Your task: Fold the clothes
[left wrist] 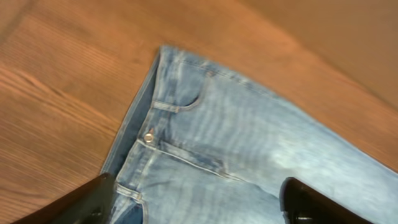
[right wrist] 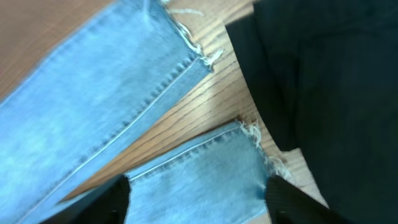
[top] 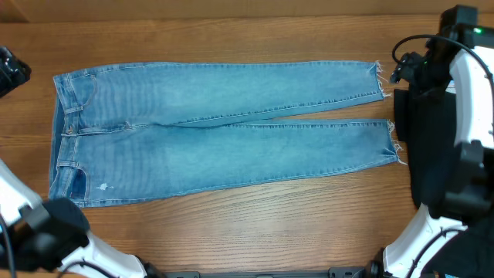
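The left claw (left wrist: 198, 186) is released, its fingers spread wide above the waistband of the jeans (top: 216, 127), holding nothing. The right claw (right wrist: 198, 186) gapes likewise over one leg's frayed hem. The jeans lie flat, legs stretched out, on the wooden desk (top: 247, 232). A black cloth (right wrist: 323, 81) lies just beside their hems.

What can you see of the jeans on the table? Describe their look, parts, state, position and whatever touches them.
The jeans are light blue, faded denim, spread flat and unfolded on the wooden table, waistband at the overhead view's left, legs running right, slightly parted. A metal button, belt loops, pockets and stitched seams show. The hems are frayed. A black cloth lies just beyond them; whether it touches is unclear.
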Action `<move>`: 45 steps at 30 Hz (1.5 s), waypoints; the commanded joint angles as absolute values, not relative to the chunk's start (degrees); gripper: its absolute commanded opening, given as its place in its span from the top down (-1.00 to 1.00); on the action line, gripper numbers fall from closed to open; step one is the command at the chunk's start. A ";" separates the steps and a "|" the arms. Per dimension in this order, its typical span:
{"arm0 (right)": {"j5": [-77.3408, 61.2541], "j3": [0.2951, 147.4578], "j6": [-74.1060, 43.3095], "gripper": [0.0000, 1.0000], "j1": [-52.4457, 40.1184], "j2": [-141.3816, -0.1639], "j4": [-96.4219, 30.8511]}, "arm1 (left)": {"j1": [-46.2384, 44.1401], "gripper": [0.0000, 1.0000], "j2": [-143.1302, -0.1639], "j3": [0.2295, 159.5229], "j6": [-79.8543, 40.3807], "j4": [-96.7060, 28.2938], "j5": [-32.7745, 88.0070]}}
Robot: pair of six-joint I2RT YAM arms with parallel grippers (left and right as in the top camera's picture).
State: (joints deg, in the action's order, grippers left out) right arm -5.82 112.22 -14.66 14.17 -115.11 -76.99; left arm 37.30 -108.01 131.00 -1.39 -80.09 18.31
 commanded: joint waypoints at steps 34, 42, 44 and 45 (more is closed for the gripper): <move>-12.25 106.72 -13.52 -1.00 14.26 -107.83 -94.65 | 34.68 -1.00 -101.89 132.14 -4.95 -87.15 19.49; -19.33 106.72 -13.45 -1.00 13.89 -107.83 -94.39 | 34.68 -1.00 -101.89 132.14 -4.95 -87.15 19.49; -19.33 106.72 -13.02 -1.00 13.89 -107.83 -94.21 | 34.68 -1.00 -101.89 132.14 -4.95 -87.15 19.49; -19.14 106.72 -12.99 -1.00 13.89 -107.83 -94.17 | 34.68 -1.00 -101.89 132.14 -4.95 -87.15 19.49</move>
